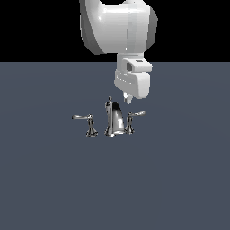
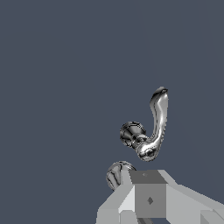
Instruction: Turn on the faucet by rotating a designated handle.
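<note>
The chrome faucet (image 1: 115, 119) stands on the grey floor, with a tall curved spout and a knob on top. The handle (image 1: 135, 115), the short lever angled slightly upward, sits on its post just at the exterior view's right of the spout. The longer, flatter lever (image 1: 83, 118) stands farther off at the left. My gripper (image 1: 127, 99) hangs above and a little behind the gap between spout and handle, touching nothing, with its fingers together and empty. In the wrist view the handle (image 2: 157, 120) and its post (image 2: 132, 134) lie just beyond my gripper (image 2: 148, 192), and part of the spout shows beside the fingers.
The faucet set stands on a flat dark grey floor (image 1: 54, 188) that runs out on all sides. Nothing else shows on it. The arm's white body (image 1: 117, 27) rises behind the faucet.
</note>
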Controlling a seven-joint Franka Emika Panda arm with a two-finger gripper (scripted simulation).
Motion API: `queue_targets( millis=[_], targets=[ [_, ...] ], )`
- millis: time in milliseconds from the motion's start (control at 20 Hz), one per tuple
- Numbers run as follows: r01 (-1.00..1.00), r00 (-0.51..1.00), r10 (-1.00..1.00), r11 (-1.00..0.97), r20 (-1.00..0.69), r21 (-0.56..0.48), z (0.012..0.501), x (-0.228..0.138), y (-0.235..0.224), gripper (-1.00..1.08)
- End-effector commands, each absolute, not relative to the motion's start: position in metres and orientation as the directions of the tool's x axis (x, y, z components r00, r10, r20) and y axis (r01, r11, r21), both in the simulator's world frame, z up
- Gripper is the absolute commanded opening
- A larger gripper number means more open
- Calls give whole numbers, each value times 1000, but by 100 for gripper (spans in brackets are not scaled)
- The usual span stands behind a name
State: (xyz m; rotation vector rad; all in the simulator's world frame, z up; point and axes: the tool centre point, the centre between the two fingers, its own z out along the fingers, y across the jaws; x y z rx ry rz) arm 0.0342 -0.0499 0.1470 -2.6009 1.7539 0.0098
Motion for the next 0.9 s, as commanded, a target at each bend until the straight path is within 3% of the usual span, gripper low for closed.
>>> queue_targets(
  millis=[0,450,850],
  targets=[
    [-947,320,-947,-320,-4,0,133,45,-62,-100],
    [-982,191,-982,-191,1,0,100,67,-91,-100],
    [-986,165,-986,-165,1,0,94,71,-98,-100]
  ],
)
